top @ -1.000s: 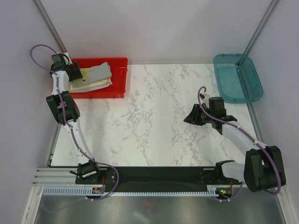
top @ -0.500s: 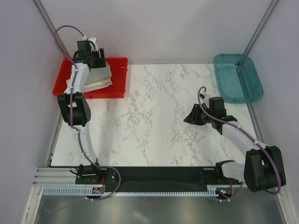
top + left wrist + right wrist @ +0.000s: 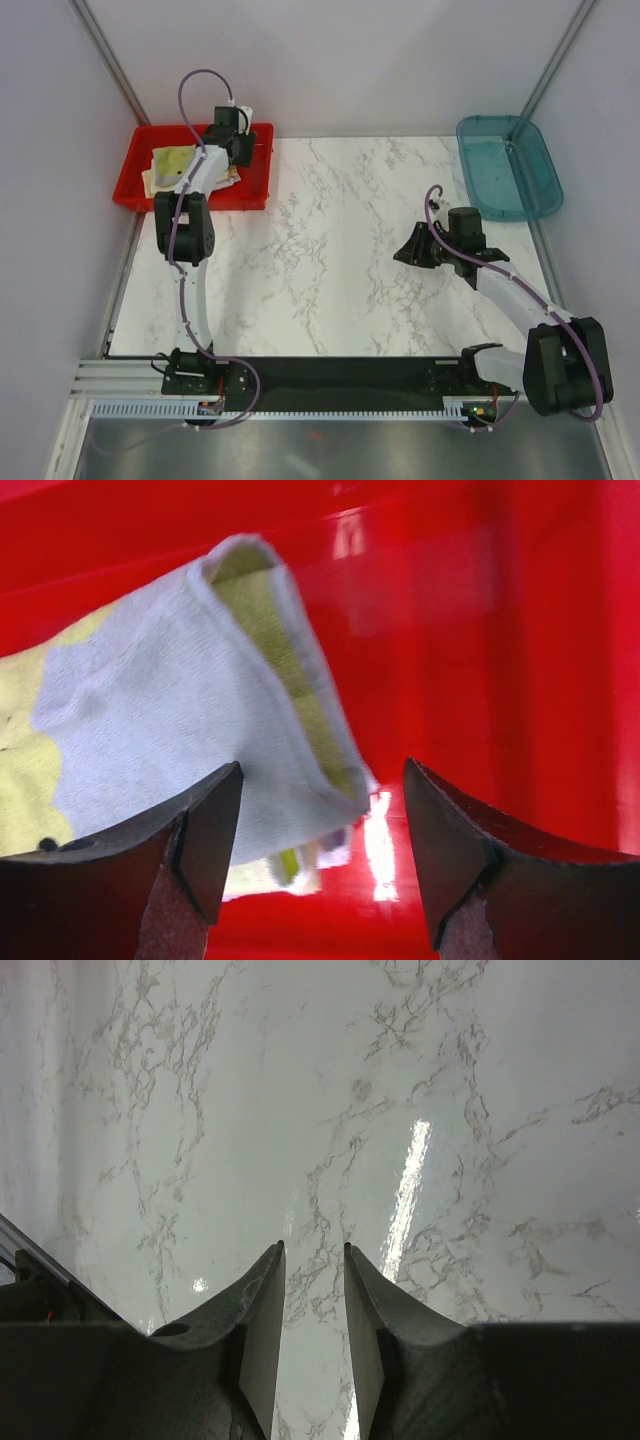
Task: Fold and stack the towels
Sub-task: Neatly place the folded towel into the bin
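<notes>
Right gripper (image 3: 313,1252), over the white grey-veined marble table (image 3: 470,1110): jaws narrowly parted, empty; left gripper (image 3: 322,772), far left above the red plastic tray (image 3: 490,630): jaws wide, empty; below it lies the folded grey terry towel (image 3: 160,700), its open yellow-green-lined edge towards the wrist view's right, long axis apparently left–right along the tray; a cream-yellow cloth (image 3: 168,163) lies beneath.

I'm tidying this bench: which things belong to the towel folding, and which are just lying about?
Job: towels; red bin holding them; left tool over them.
Lying about: teal tray, far right.
</notes>
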Controlling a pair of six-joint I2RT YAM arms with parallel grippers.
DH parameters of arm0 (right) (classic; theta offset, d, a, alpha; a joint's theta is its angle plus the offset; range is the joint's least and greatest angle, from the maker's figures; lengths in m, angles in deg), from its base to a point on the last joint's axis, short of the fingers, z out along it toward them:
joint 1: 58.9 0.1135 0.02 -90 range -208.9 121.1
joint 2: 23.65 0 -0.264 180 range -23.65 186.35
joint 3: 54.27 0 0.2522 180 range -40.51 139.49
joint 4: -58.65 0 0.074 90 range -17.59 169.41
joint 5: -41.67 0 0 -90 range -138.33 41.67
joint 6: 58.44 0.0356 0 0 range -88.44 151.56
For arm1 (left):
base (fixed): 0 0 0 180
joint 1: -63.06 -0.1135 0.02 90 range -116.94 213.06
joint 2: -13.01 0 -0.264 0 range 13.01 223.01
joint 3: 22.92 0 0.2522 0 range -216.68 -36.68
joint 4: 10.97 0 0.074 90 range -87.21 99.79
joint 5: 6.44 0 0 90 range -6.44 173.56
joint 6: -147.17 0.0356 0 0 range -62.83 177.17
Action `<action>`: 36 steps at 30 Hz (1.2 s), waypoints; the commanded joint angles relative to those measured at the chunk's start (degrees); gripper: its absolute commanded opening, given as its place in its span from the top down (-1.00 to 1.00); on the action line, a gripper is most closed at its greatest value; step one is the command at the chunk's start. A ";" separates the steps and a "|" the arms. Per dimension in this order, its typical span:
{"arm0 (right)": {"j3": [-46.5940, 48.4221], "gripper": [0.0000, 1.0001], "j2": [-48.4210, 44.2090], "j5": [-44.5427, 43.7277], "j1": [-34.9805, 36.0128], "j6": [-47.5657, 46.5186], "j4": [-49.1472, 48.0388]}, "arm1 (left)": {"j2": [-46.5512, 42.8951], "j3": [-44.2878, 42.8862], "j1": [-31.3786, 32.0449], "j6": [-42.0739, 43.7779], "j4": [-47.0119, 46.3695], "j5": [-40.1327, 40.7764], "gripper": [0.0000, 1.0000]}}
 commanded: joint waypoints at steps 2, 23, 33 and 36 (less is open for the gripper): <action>2.51 0.24 -0.55 0.68 -0.27 -0.61 -1.89 | 1.33 -0.90 0.50 5.56 -2.83 6.98 -0.43; 2.69 0.24 -0.37 0.59 -0.53 -0.53 -1.89 | 0.45 4.55 2.78 12.24 -9.87 13.74 0.32; 2.42 0.24 -0.46 0.33 -0.71 -0.44 -2.16 | -3.23 5.08 2.78 12.86 -10.48 13.66 0.95; 2.33 0.24 -0.55 0.33 -0.62 -0.52 -2.24 | -4.55 4.73 2.70 12.16 -10.48 13.57 0.95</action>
